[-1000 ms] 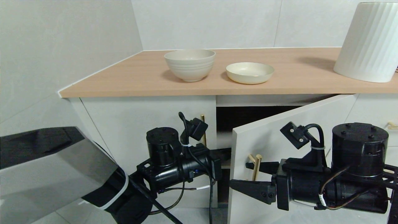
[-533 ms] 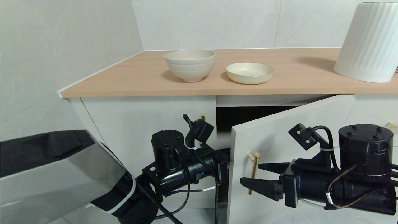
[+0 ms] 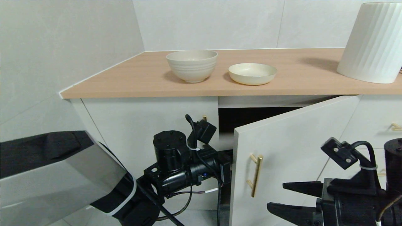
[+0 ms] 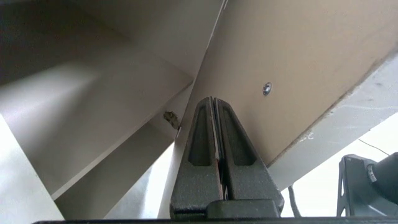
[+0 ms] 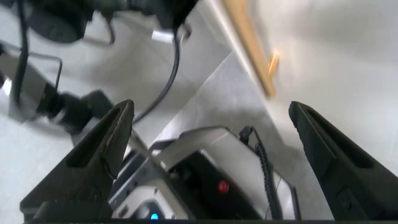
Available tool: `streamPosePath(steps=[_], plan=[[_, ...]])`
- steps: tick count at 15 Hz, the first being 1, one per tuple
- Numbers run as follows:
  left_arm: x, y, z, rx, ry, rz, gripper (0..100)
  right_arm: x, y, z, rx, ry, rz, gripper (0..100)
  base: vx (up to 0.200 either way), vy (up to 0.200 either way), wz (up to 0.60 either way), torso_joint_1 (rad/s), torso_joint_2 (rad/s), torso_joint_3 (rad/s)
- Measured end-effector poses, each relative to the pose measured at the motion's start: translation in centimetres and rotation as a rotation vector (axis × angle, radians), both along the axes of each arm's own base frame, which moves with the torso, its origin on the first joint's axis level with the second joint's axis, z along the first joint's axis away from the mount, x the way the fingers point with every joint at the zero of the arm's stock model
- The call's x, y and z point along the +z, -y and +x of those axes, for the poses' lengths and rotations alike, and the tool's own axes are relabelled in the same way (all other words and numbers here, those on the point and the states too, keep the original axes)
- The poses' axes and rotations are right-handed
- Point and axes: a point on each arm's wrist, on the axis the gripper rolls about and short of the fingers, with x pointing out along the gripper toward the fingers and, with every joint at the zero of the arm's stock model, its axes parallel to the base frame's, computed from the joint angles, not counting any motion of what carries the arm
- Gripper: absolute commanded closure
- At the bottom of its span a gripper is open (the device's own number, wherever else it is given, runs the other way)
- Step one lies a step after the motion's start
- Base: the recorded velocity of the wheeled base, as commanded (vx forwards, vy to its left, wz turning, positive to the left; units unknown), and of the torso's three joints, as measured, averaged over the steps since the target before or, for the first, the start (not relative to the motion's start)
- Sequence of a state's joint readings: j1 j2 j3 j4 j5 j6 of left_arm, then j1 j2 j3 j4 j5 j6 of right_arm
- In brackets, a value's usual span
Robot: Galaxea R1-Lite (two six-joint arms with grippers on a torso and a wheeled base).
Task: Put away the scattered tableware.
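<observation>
A cream bowl (image 3: 192, 65) and a shallow cream dish (image 3: 252, 73) stand side by side on the wooden countertop (image 3: 125, 83). Below them a white cabinet door (image 3: 292, 141) with a gold handle (image 3: 256, 171) hangs partly open. My left gripper (image 4: 214, 134) is shut with nothing in it, its tips against the inner face of the door (image 4: 298, 68) at the gap; the left wrist (image 3: 188, 166) sits just left of the door edge. My right gripper (image 3: 276, 196) is open and empty, low and to the right of the handle (image 5: 252, 43), apart from it.
A tall white ribbed vessel (image 3: 370, 44) stands on the counter at the right. Another gold handle (image 3: 396, 126) shows on the neighbouring cabinet front. Tiled walls close off the left and back. The cabinet opening (image 3: 251, 114) above the door is dark.
My right gripper has drawn back from the door handle, moving right and down, still open. The left arm has shifted slightly right toward the gap. The door stays ajar.
</observation>
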State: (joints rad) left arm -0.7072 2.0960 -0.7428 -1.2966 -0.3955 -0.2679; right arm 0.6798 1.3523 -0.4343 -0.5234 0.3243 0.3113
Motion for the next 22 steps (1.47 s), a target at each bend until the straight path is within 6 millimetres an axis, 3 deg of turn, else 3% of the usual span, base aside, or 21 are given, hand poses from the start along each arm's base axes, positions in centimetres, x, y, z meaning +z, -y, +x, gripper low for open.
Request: streamPosePath(steps=[5, 11, 19, 22], plan=[[0.2, -0.1, -0.2, -0.002, -0.022, 0.019, 100, -0.3, 0.9, -1.1, 0.005, 0.003, 0.002, 0, 0.0, 0.0, 0.0, 0.0, 0.0, 0.0], [0.9, 0.5, -0.2, -0.017, -0.032, 0.027, 100, -0.5, 1.0, -1.4, 0.009, -0.002, -0.003, 0, -0.2, 0.0, 0.0, 0.003, 0.0, -0.003], [1.5, 2.1, 1.8, -0.01, -0.056, 0.045, 100, -0.8, 0.9, -1.8, 0.029, -0.004, -0.011, 0, 0.0, 0.0, 0.0, 0.0, 0.0, 0.0], [1.7, 2.5, 2.2, -0.007, -0.061, 0.049, 100, -0.9, 0.9, -1.8, 0.031, -0.007, -0.013, 0, -0.2, 0.0, 0.0, 0.01, 0.0, 0.002]])
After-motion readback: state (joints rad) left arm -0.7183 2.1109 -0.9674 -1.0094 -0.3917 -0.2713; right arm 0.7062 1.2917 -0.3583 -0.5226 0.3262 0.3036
